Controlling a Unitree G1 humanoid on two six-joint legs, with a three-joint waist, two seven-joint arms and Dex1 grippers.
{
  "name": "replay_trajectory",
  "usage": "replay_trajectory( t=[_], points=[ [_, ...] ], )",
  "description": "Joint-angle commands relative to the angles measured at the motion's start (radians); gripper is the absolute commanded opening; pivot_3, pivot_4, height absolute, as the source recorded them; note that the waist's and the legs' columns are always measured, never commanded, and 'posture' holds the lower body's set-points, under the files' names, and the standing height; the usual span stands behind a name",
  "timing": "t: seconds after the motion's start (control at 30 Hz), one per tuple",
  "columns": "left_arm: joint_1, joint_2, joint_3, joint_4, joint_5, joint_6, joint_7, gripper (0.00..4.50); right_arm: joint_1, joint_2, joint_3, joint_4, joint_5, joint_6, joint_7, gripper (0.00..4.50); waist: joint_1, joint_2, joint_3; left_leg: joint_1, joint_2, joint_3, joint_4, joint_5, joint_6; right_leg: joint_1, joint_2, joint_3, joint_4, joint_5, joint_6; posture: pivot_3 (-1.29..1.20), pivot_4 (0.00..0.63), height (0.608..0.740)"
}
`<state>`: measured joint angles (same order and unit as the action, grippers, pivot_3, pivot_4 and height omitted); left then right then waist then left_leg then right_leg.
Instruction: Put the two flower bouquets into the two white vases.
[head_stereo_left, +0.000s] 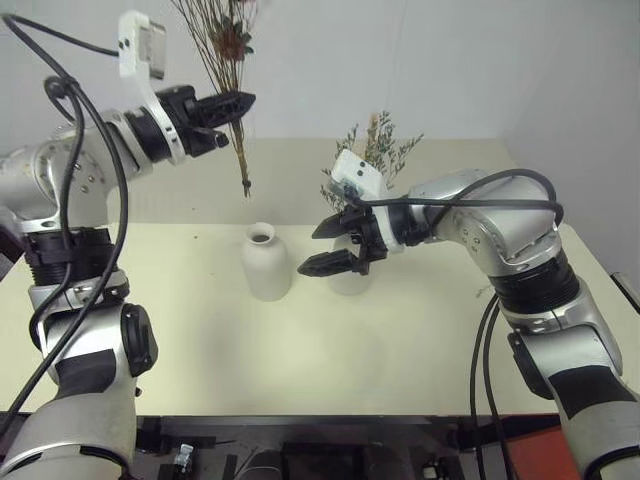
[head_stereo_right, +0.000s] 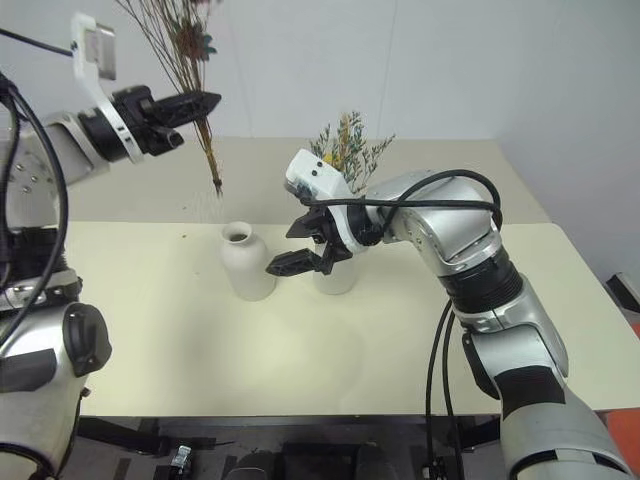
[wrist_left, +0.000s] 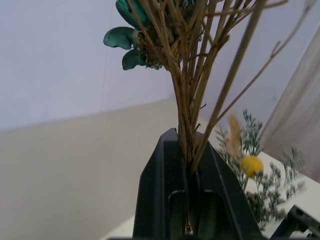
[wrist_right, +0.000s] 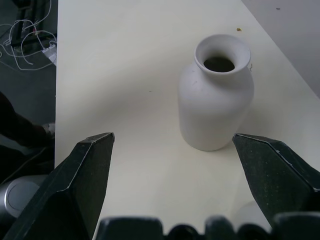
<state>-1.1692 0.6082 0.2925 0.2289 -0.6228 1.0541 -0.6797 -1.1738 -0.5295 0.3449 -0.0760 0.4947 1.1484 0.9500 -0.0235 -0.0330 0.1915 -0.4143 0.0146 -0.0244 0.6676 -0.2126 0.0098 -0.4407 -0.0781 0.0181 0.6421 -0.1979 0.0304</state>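
thin brown-stemmed bouquet (head_stereo_left: 228, 60) with a teal bloom, held upright in the air at about 11 o'clock above the bottle vase (head_stereo_left: 266, 262), stem tips hanging clear of its narrow mouth. pinched at the stems by the closed left claw (head_stereo_left: 238, 103). grey-green bouquet (head_stereo_right: 347, 145) with a yellow bloom already standing in the second vase (head_stereo_right: 338, 275), just at 3 o'clock of the bottle on the cream counter (head_stereo_left: 400, 350). right claw (head_stereo_left: 328, 246) spread wide, empty, in front of that vase.
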Motion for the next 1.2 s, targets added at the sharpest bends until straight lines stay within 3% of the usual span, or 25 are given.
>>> replay_trajectory(
  t=[0.03, 0.43, 1.2],
  points=[
    [-0.003, -0.001, 0.029, -0.068, -0.05, 0.017, 0.011, 0.03, -0.007, 0.0, -0.035, -0.031, 0.007, 0.005, -0.008, 4.5, 0.0, 0.0, 0.0, 0.0, 0.0, 0.0, 0.0, 0.0, 0.0, 0.0, 0.0, 0.0, 0.0, 0.0, 0.0, 0.0, 0.15, 0.74],
    [0.191, -0.014, -0.012, -0.254, -0.068, -0.058, -0.001, 0.03, -0.001, 0.003, -0.03, -0.033, 0.006, -0.004, -0.004, 4.5, -0.007, 0.0, 0.0, 0.001, 0.0, 0.0, 0.0, 0.0, 0.0, 0.0, 0.0, 0.001, -0.001, 0.0, 0.0, 0.0, 0.15, 0.74],
    [0.286, 0.005, -0.026, -0.299, -0.054, -0.13, 0.003, 0.03, 0.034, 0.011, -0.026, -0.119, -0.013, -0.023, -0.047, 4.5, -0.009, 0.0, 0.0, 0.002, 0.0, 0.0, 0.0, 0.0, 0.0, 0.0, 0.0, 0.001, -0.001, 0.0, 0.0, 0.0, 0.15, 0.74]
  ],
)
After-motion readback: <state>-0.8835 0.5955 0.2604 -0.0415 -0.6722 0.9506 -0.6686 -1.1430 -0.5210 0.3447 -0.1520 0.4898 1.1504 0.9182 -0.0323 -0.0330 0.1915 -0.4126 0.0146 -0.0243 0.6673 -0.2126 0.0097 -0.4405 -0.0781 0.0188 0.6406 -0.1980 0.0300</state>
